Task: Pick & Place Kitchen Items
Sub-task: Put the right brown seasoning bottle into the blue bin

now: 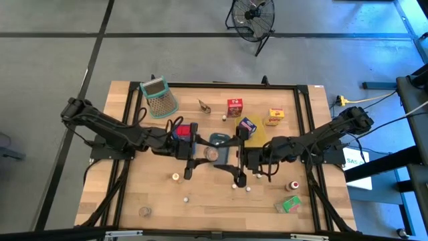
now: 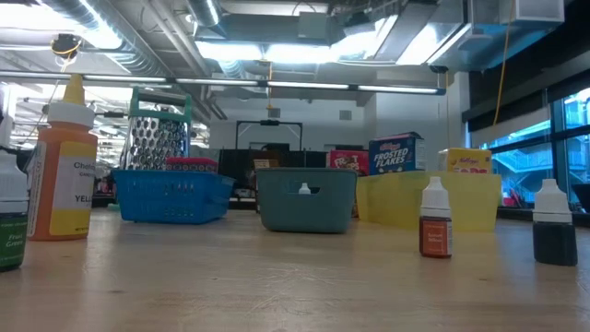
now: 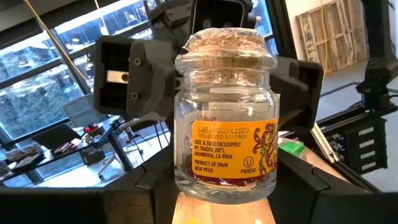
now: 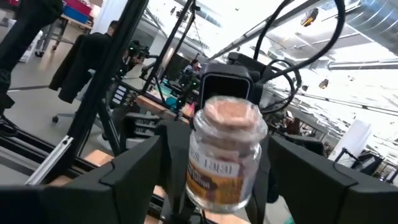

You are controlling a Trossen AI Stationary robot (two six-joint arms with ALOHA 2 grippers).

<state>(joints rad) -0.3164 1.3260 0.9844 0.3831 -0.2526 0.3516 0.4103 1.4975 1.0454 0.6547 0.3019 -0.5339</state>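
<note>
**High view.**
- Left gripper point(image 1: 200, 155) and right gripper point(image 1: 234, 159): they meet nose to nose at mid-table, over the grey-blue tray point(image 1: 221, 139).
- Jar point(image 1: 211, 154): its cork top shows as a brown disc between the two grippers. It is probably carried here because the tray below is where it is to go, or because it is passing from one arm to the other.
- Loose goods on the table:
  - red carton point(image 1: 234, 107)
  - blue-purple carton point(image 1: 247, 125), resting on the yellow tray point(image 1: 259, 137)
  - yellow carton point(image 1: 275, 117)
  - green carton point(image 1: 291, 204)
  - white-capped bottle point(image 1: 293, 185)
- Grater point(image 1: 159, 97): lies apart at the far left and is not in play.

**Low view.**
- Blue tray point(image 2: 171, 195), grey-blue tray point(image 2: 306, 198) and yellow tray point(image 2: 429, 201) stand in a row.
- Neither gripper nor the jar shows here, so the jar is judged to be clear of the table.

**Left wrist view.**
- Jar point(image 3: 225, 124): clear glass with an orange label, upright and very close.
- Left gripper point(image 3: 224, 208): its fingers pinch the jar's base from both sides. This appears to be the grip that bears the load.

**Right wrist view.**
- Jar point(image 4: 225, 155): stands between the fingers of the right gripper point(image 4: 214, 186).
- Those fingers are spread wide, with a gap on each side, so they bracket the jar without touching it.
</note>
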